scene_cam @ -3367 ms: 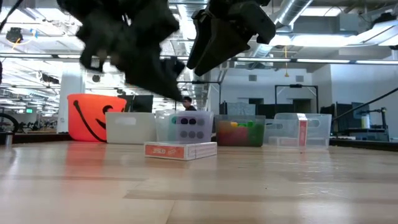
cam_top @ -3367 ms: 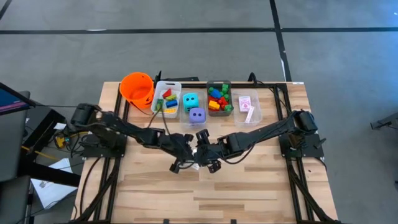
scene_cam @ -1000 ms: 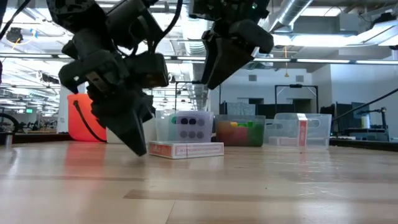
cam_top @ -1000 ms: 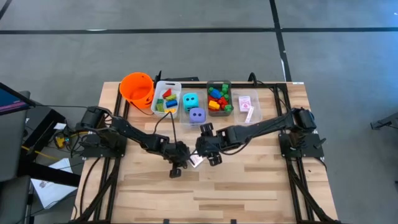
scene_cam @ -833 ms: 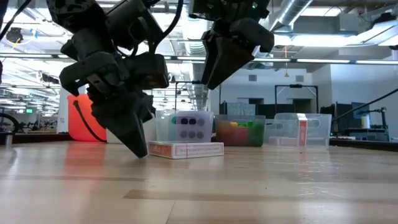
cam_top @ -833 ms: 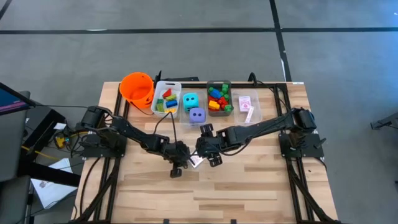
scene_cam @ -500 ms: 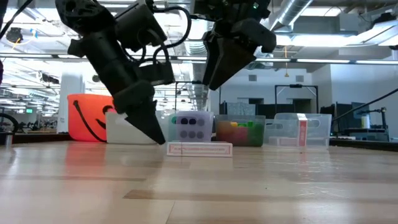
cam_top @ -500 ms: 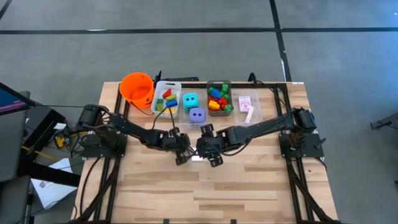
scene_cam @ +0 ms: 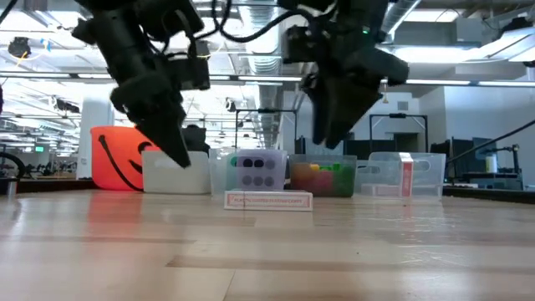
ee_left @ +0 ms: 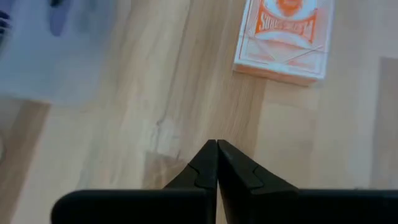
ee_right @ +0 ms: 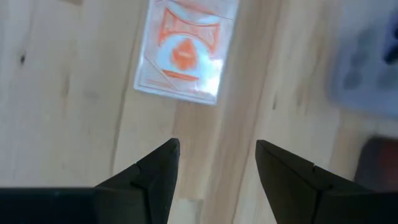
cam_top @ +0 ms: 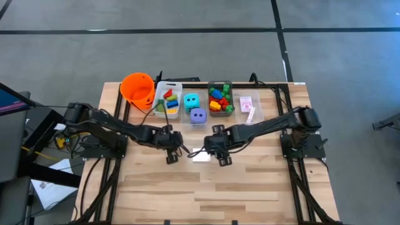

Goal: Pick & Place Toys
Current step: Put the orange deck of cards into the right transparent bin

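Left end effector (cam_top: 177, 145) pinched closed, right end effector (cam_top: 204, 152) spread apart, both hovering mid-table, facing.

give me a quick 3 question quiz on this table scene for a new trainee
1. True or false: the left claw is shut and holds nothing.
2. Where does the card pack lie?
A. in a clear bin
B. flat on the table, between the two claws
C. in the orange bucket
3. Fill in: the right claw is ____, with the pack ahead of it, untouched.

Key:
1. True. Its fingers meet at the tips, clear of the pack.
2. B. The low view shows it flat on the wood, in front of the bins.
3. Open.
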Controlling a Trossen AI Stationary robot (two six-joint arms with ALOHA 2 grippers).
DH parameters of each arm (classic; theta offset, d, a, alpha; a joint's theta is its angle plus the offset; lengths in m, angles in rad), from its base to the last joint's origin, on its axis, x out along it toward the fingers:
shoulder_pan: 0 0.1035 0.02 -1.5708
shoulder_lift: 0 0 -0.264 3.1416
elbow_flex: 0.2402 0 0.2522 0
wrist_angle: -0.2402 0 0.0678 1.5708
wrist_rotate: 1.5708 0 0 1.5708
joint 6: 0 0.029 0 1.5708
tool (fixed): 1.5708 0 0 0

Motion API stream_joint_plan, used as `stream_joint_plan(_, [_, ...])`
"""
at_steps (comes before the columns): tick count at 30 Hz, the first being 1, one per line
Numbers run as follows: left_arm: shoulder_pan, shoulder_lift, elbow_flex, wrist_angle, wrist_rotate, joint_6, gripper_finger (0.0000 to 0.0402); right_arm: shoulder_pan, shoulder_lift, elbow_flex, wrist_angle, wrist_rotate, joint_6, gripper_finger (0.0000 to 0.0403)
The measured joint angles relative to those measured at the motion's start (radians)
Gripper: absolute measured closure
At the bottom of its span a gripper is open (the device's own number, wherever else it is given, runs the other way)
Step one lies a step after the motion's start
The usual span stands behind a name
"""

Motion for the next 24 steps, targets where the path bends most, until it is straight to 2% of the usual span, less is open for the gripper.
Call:
stream_joint_plan(4, [0.0,-0.084,0.0,-0.033,0.0,0.0,0.0401,0.023,-0.118,-0.13,0.057,0.003,0.065,0.0195])
stream_joint_plan(7, [0.0,-0.135,0.0,-0.033,-0.001,0.0,0.0401,0.053,-0.264,-0.276,0.217,0.005,0.11,0.0195])
stream_joint_plan(10, [0.0,-0.178,0.0,-0.033,-0.007,0.0,0.0401,0.071,-0.418,-0.486,0.572,0.007,0.144,0.0198])
stream_joint_plan(13, [0.0,-0.201,0.0,-0.033,-0.008,-0.001,0.0401,0.074,-0.51,-0.738,1.066,0.008,0.135,0.0203])
stream_joint_plan(16, [0.0,-0.209,0.0,-0.031,-0.008,-0.002,0.0401,0.074,-0.51,-0.948,1.473,0.005,0.204,0.0209])
stream_joint_plan(18, [0.0,-0.208,0.0,-0.032,-0.007,-0.002,0.0401,0.074,-0.486,-1.036,1.65,0.005,0.299,0.0211])
stream_joint_plan(20, [0.0,-0.208,0.0,-0.034,-0.007,-0.007,0.0401,0.073,-0.464,-1.086,1.749,0.006,0.335,0.0211])
stream_joint_plan(24, [0.0,-0.208,0.0,-0.032,-0.007,-0.046,0.0401,0.073,-0.416,-1.1,1.809,0.007,0.329,0.0211])
